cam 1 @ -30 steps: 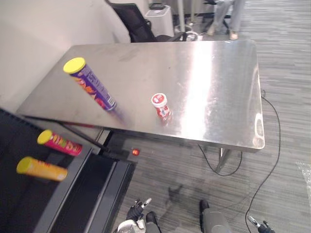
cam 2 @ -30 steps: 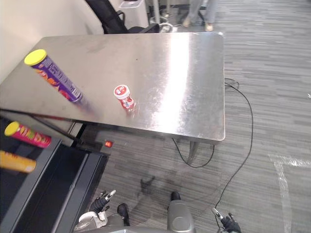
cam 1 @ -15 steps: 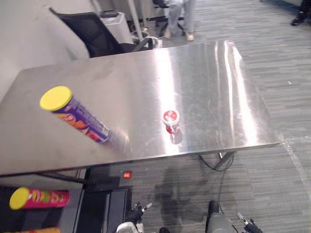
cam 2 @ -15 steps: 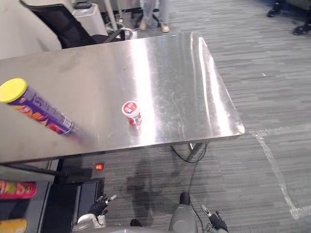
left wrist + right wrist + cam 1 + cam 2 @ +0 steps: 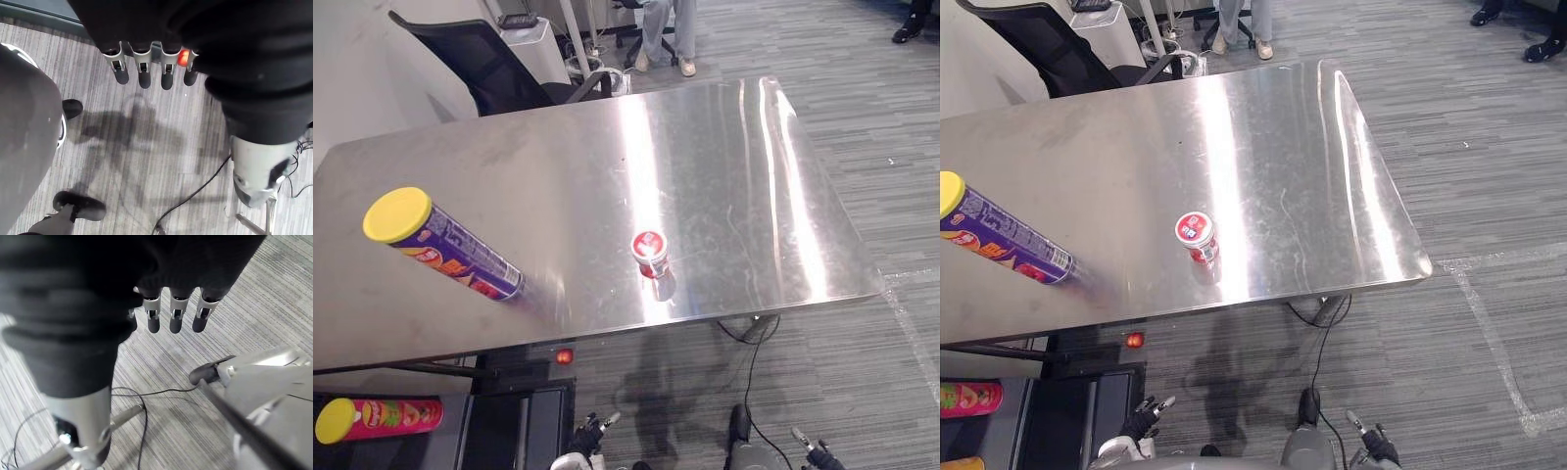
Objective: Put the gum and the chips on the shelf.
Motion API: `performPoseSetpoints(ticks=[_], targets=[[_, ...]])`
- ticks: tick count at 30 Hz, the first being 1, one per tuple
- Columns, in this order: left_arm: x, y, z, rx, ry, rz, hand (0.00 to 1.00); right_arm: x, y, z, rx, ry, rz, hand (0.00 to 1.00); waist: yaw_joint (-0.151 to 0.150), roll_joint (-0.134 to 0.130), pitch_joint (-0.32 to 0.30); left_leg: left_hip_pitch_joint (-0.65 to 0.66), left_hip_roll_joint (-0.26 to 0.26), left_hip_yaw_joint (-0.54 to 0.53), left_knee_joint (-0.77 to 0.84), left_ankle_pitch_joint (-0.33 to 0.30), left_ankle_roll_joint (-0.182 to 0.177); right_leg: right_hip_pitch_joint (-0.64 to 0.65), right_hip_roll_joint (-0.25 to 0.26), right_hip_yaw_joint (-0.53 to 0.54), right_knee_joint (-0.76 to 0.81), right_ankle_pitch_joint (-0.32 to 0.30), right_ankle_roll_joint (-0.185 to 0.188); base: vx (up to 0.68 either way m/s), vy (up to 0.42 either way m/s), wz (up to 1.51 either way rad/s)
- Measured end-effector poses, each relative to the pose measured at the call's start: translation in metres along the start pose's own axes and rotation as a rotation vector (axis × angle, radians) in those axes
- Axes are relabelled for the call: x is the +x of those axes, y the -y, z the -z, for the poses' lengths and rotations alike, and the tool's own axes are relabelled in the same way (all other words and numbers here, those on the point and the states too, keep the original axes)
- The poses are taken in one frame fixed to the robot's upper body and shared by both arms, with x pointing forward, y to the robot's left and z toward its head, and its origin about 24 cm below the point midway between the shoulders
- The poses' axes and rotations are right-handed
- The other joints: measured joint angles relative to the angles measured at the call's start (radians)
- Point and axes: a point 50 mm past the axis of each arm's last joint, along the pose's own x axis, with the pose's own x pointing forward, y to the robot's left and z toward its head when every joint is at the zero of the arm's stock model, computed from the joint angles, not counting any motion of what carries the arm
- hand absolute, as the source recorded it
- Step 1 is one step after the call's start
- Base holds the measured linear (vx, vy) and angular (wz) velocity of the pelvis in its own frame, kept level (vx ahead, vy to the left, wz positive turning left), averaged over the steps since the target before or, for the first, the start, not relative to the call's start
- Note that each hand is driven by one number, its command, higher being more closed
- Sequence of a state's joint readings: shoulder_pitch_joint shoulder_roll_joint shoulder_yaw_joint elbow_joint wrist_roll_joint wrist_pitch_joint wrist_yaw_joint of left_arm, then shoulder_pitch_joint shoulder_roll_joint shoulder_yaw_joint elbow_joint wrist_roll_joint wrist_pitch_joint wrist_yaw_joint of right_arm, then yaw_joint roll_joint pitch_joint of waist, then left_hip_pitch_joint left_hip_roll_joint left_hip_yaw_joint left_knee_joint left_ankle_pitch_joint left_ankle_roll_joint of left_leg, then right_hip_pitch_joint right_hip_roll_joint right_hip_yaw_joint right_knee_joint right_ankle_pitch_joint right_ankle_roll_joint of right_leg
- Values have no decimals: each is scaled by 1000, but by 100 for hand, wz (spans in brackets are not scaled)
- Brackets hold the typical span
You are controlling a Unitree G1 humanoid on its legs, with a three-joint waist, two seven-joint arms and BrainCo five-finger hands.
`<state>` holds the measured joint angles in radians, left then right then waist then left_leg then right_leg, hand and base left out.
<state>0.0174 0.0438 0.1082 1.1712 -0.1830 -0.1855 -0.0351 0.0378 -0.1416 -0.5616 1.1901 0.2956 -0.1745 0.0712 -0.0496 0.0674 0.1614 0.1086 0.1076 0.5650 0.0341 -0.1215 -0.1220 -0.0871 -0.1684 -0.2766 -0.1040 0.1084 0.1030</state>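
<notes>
The robot's head has swung round, so the whole view has shifted. The table (image 5: 558,166) now lies squarely ahead and the shelf (image 5: 504,431) has slid off to 7 o'clock. The gum (image 5: 649,253) stands near the front edge, with the chips (image 5: 445,245) at its 9 o'clock, well apart. The left hand (image 5: 142,73) and right hand (image 5: 176,316) hang low, fingers loose and empty. It seems to be lining up a first reach.
</notes>
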Motion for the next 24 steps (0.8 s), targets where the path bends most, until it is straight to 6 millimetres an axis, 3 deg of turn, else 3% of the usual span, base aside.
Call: performPoseSetpoints(ticks=[2,5,10,13,17,20,24], targets=[[0,-2,-1,-3,3,-6,0,1,13,-9,52,29,51,0,2,0,0,-1,1,0,0,0,-1,1,1,-2,0,0,0,-43,-26,5],[0,-5,-1,-25,10,-22,0,2,42,-41,182,130,175,0,0,-1,0,0,1,0,0,-6,-8,-2,1,0,0,0,0,-45,-23,-4],[-1,-16,-5,-87,30,-67,0,0,75,-115,305,338,294,0,-10,-2,-3,7,-5,22,-38,-18,0,-20,24,13,0,10,-8,-56,-26,-9],[-2,-19,-2,-99,22,-80,0,-5,75,-152,307,456,302,0,-19,-10,-11,13,-9,32,-48,-18,0,-25,26,29,0,14,-8,-45,-6,-12],[-4,-21,3,-121,14,-93,0,-39,69,-234,258,799,330,0,-31,-13,-37,15,-10,56,-51,-22,4,-31,27,52,0,17,-6,-52,-23,-15],[-4,-21,4,-119,13,-99,0,-64,62,-268,179,970,361,0,-32,-22,-60,15,-11,57,-50,-22,4,-33,27,55,-1,17,-6,-36,-27,-5],[-4,-18,2,-94,26,-81,0,-95,30,-299,3,1180,311,0,-29,-36,-74,13,-12,54,-48,-24,1,-45,23,54,-1,24,-6,-23,-22,-2]])
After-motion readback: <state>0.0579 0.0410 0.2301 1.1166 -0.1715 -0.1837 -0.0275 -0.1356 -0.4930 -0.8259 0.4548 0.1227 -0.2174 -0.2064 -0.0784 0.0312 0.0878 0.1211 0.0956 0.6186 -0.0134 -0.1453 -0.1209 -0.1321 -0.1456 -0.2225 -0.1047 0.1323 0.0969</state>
